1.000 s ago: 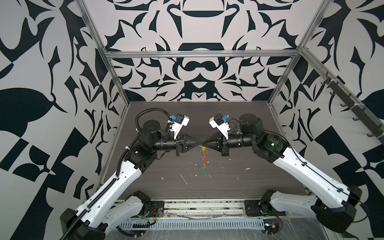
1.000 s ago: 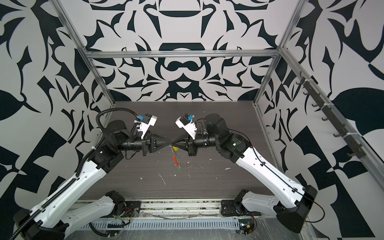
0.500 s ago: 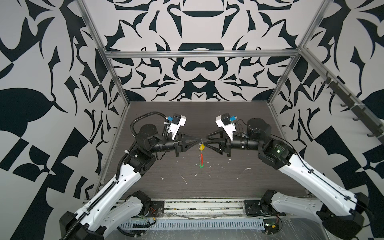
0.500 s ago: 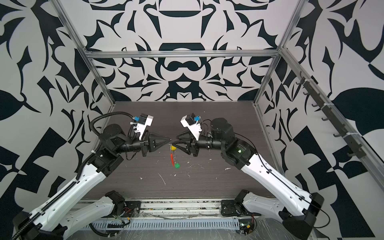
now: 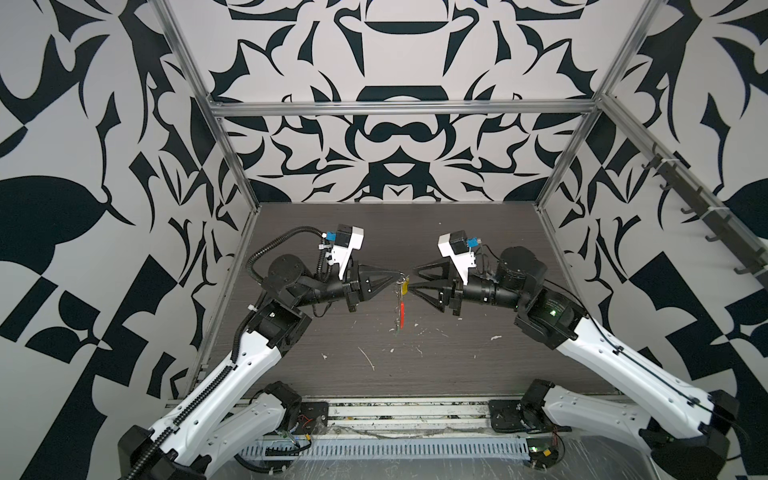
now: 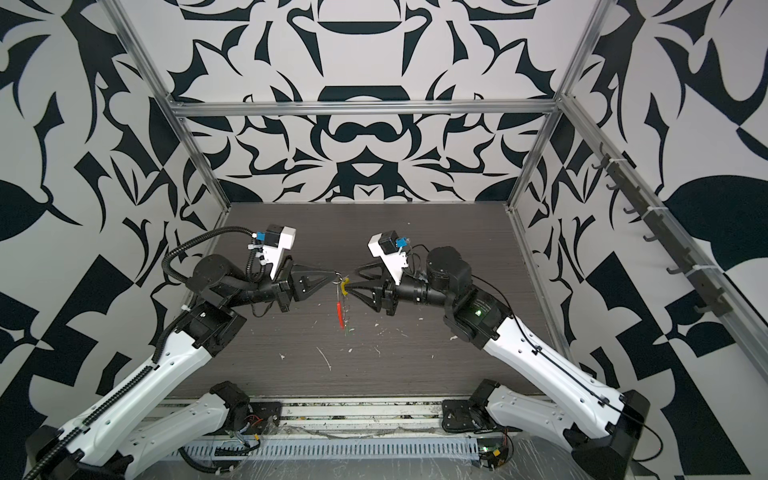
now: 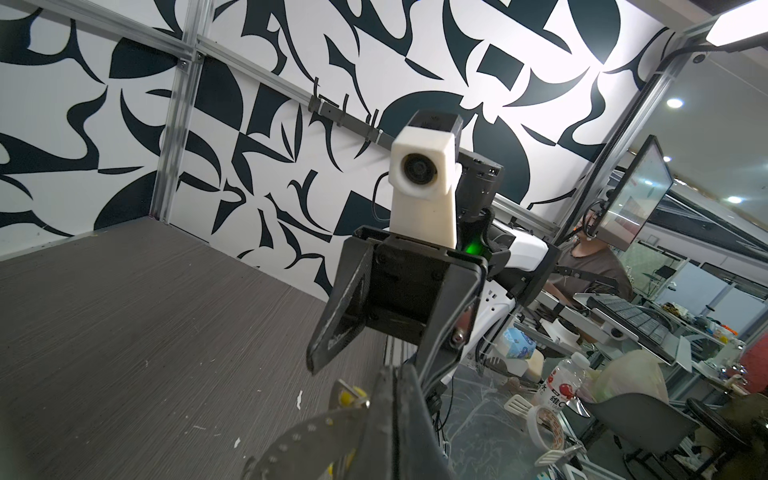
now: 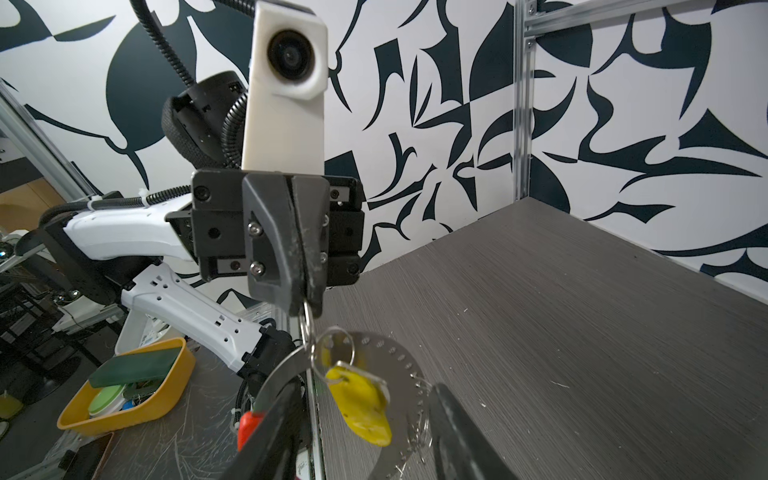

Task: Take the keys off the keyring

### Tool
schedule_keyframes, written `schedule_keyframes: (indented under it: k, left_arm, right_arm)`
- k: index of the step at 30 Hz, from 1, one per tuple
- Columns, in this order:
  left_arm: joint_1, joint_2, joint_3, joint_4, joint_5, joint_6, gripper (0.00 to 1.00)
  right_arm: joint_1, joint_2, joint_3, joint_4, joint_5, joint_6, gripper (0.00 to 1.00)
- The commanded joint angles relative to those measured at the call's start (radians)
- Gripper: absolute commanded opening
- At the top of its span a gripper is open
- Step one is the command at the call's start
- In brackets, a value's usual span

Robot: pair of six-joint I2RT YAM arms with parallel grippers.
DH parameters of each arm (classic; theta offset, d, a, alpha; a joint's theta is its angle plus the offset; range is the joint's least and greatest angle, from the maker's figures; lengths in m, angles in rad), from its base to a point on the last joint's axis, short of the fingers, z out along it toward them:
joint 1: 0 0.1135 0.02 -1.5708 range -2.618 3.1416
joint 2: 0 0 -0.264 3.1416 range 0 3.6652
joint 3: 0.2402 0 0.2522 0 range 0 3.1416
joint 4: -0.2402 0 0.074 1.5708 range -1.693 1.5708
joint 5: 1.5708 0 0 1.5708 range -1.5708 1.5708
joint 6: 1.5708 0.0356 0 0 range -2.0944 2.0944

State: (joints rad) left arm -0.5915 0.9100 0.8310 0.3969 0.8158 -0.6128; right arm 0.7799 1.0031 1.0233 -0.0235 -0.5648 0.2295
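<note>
My left gripper (image 5: 400, 276) (image 8: 306, 305) is shut on a small silver ring of the keyring, held above the table's middle. The keyring's grey metal hoop (image 8: 388, 353) hangs below it, its red sleeve (image 5: 402, 309) (image 6: 340, 311) (image 8: 248, 422) pointing down. The yellow key (image 8: 361, 401) (image 6: 343, 286) (image 7: 347, 397) dangles from a small ring near the top. A small green key (image 6: 348, 330) shows at the hoop's low end. My right gripper (image 5: 414, 277) (image 8: 365, 436) faces the left one, open, its fingers on either side of the yellow key without touching it.
White scraps (image 5: 368, 358) litter the dark table (image 5: 478, 353) in front of the grippers. A hook rail (image 5: 706, 216) runs along the right wall. Off the table stand a yellow tray (image 8: 124, 395) and, on the other side, a bottle (image 7: 561, 382).
My right gripper has opened and drawn back a little to the right, off the keys. The left gripper stays shut with the keyring hanging from it.
</note>
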Motion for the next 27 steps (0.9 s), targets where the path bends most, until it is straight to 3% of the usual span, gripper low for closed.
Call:
schedule_keyframes:
  k: [1, 5, 19, 27]
  left_arm:
    - [-0.002, -0.005, -0.006, 0.073, 0.030, -0.030, 0.00]
    - [-0.002, 0.001, -0.007, 0.078, 0.043, -0.038, 0.00]
    - [-0.002, -0.025, -0.028, 0.060, -0.078, -0.022, 0.00]
    - [-0.002, -0.028, -0.050, 0.132, -0.152, -0.052, 0.00]
  right_arm:
    - [0.005, 0.002, -0.001, 0.070, -0.013, 0.002, 0.52]
    - [0.007, 0.018, 0.011, 0.069, -0.040, 0.002, 0.49]
    - [0.013, 0.034, 0.029, 0.043, -0.083, -0.005, 0.00]
    - [0.051, 0.056, 0.056, -0.032, -0.063, -0.063, 0.00]
